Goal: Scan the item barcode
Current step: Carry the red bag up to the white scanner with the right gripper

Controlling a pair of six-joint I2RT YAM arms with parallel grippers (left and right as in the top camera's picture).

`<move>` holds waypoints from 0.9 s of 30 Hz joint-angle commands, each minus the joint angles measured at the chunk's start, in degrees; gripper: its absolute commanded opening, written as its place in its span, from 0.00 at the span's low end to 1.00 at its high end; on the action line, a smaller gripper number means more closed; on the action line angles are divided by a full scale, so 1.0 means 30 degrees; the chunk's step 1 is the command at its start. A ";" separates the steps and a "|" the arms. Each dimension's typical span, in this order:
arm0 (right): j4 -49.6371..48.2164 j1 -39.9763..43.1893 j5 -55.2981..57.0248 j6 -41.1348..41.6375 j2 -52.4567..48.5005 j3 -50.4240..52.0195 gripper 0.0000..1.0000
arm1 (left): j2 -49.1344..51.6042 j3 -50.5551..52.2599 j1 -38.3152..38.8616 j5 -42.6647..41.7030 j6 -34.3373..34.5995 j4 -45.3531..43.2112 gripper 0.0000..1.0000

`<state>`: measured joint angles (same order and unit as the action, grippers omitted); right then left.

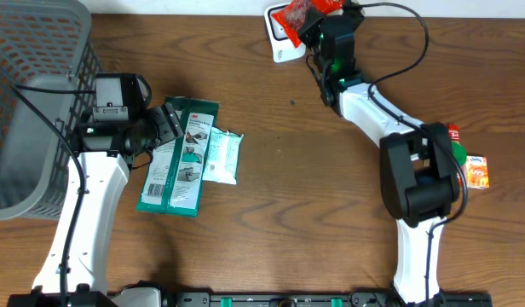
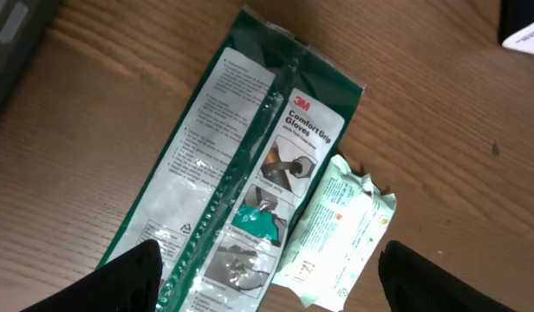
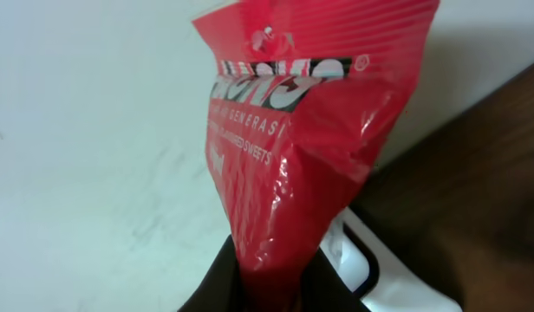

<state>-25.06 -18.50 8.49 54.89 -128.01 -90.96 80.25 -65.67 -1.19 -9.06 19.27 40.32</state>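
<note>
While the right hand (image 1: 317, 36) is gripping one red plastic packet (image 3: 293, 173), the left hand (image 1: 169, 124) is hovering open above a green pack and a pale one.

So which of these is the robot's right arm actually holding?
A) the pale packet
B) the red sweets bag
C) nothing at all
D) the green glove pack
B: the right gripper is pinched shut on the lower end of the red sweets bag, while the green glove pack and the pale packet lie flat on the table.
</note>
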 commanded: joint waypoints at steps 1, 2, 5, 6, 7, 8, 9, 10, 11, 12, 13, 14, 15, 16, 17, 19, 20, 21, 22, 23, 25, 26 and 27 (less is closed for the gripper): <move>-0.1457 -0.0248 0.0648 0.0131 -0.0911 -0.0313 0.01 | -0.0168 -0.0262 -0.0080 0.0029 -0.0189 0.0051 0.81; -0.1989 -0.0248 0.0663 0.0131 -0.1180 -0.0321 0.02 | -0.0168 -0.0262 -0.0080 0.0029 -0.0189 0.0051 0.81; -0.2776 -0.0240 0.0714 0.0131 -0.1661 -0.0328 0.02 | -0.0168 -0.0262 -0.0080 0.0029 -0.0189 0.0051 0.81; -0.2783 -0.0240 0.0816 0.0124 -0.1719 -0.0328 0.01 | -0.0168 -0.0262 -0.0080 0.0029 -0.0189 0.0051 0.81; -0.2739 -0.0240 0.0954 0.0117 -0.1814 -0.0328 0.02 | -0.0168 -0.0262 -0.0080 0.0029 -0.0189 0.0051 0.81; -0.2732 -0.0248 0.1100 0.0117 -0.1865 -0.0328 0.02 | -0.0168 -0.0262 -0.0080 0.0029 -0.0189 0.0051 0.81; -0.2739 -0.0248 0.1217 0.0124 -0.1960 -0.0328 0.02 | -0.0168 -0.0262 -0.0080 0.0029 -0.0189 0.0051 0.81; -0.2739 -0.0248 0.1239 0.0124 -0.1974 -0.0328 0.02 | -0.0168 -0.0262 -0.0080 0.0036 -0.0189 0.0051 0.81; -0.2739 -0.0248 0.1231 0.0124 -0.2018 -0.0328 0.01 | -0.0168 -0.0262 -0.0080 0.0036 -0.0189 0.0051 0.81; -0.2725 -0.0248 0.1231 0.0124 -0.2025 -0.0328 0.02 | -0.0168 -0.0262 -0.0080 0.0029 -0.0189 0.0051 0.81; -0.2725 -0.0284 0.1231 0.0117 -0.2047 -0.0328 0.01 | -0.0168 -0.0262 -0.0080 0.0029 -0.0189 0.0051 0.81; -0.2725 -0.0335 0.1275 0.0117 -0.2055 -0.0328 0.02 | -0.0168 -0.0262 -0.0080 0.0036 -0.0189 0.0051 0.81; -0.2725 -0.0379 0.1384 0.0124 -0.2055 -0.0328 0.02 | -0.0168 -0.0262 -0.0080 0.0029 -0.0189 0.0051 0.81; -0.2718 -0.0444 0.1479 0.0117 -0.2055 -0.0328 0.02 | -0.0168 -0.0262 -0.0080 0.0036 -0.0189 0.0051 0.81; -0.2681 -0.0525 0.1705 0.0117 -0.2055 -0.0328 0.02 | -0.0168 -0.0262 -0.0080 0.0036 -0.0189 0.0051 0.81; -0.2506 -0.0670 0.2215 0.0124 -0.2055 -0.0328 0.02 | -0.0168 -0.0262 -0.0080 0.0036 -0.0189 0.0051 0.81; -0.2390 -0.0772 0.2630 0.0124 -0.2055 -0.0328 0.02 | -0.0168 -0.0262 -0.0080 0.0036 -0.0189 0.0051 0.81; -0.2390 -0.0831 0.2776 0.0124 -0.2055 -0.0328 0.02 | -0.0168 -0.0262 -0.0080 0.0029 -0.0189 0.0051 0.81; -0.2419 -0.0874 0.2951 0.0131 -0.2055 -0.0328 0.02 | -0.0168 -0.0262 -0.0080 0.0036 -0.0189 0.0051 0.81; -0.2557 -0.0911 0.2973 0.0131 -0.2055 -0.0328 0.01 | -0.0168 -0.0262 -0.0080 0.0029 -0.0189 0.0051 0.81; -0.3264 -0.0969 0.2951 0.0131 -0.2055 -0.0328 0.02 | -0.0168 -0.0262 -0.0080 0.0029 -0.0189 0.0051 0.81; -0.3898 -0.0984 0.2943 0.0138 -0.2055 -0.0328 0.02 | -0.0168 -0.0262 -0.0080 0.0029 -0.0189 0.0051 0.81; -0.4255 -0.0991 0.2951 0.0248 -0.2055 -0.0328 0.02 | -0.0168 -0.0262 -0.0080 0.0029 -0.0189 0.0051 0.81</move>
<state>-35.14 -20.99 15.20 55.05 -133.69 -90.98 80.25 -65.67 -1.19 -9.06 19.27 40.32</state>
